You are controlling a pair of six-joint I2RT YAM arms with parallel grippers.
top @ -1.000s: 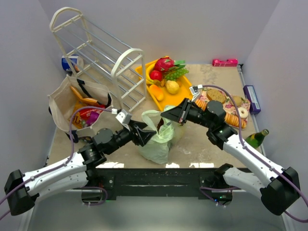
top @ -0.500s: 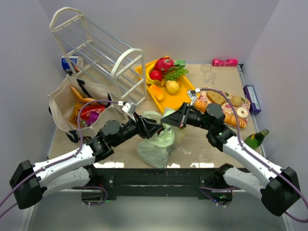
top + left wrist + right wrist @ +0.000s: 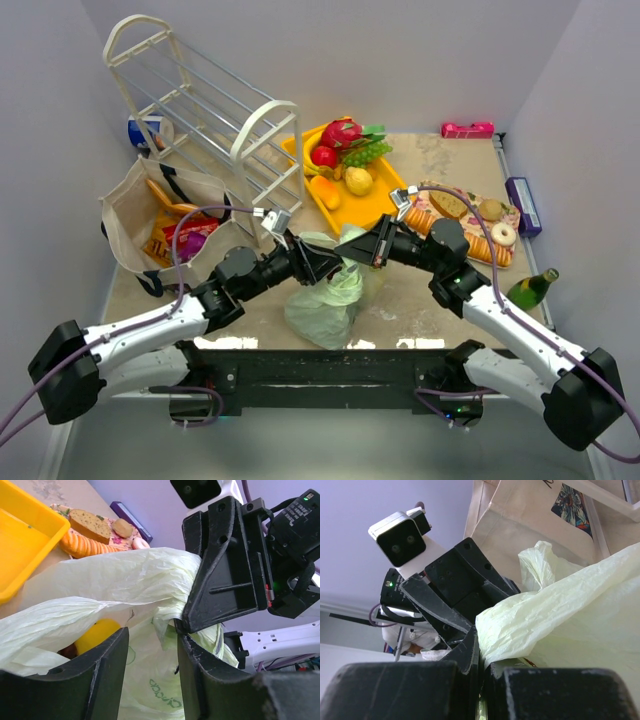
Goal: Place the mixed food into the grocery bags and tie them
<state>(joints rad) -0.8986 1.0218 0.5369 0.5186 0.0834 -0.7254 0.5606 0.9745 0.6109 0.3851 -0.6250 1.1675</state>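
Closing on pale-green bag (image 3: 325,303): left end effector (image 3: 318,262) narrower, not yet gripping. Right end effector (image 3: 352,250) clenched on it; tying likely next.

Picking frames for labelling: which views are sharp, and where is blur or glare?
Top external: evenly lit, sharp, soft shadows. Left wrist: left gripper blurred, thin pale-green plastic bag crisp. Right wrist: right gripper dark and soft, bag bright, creases still visible.
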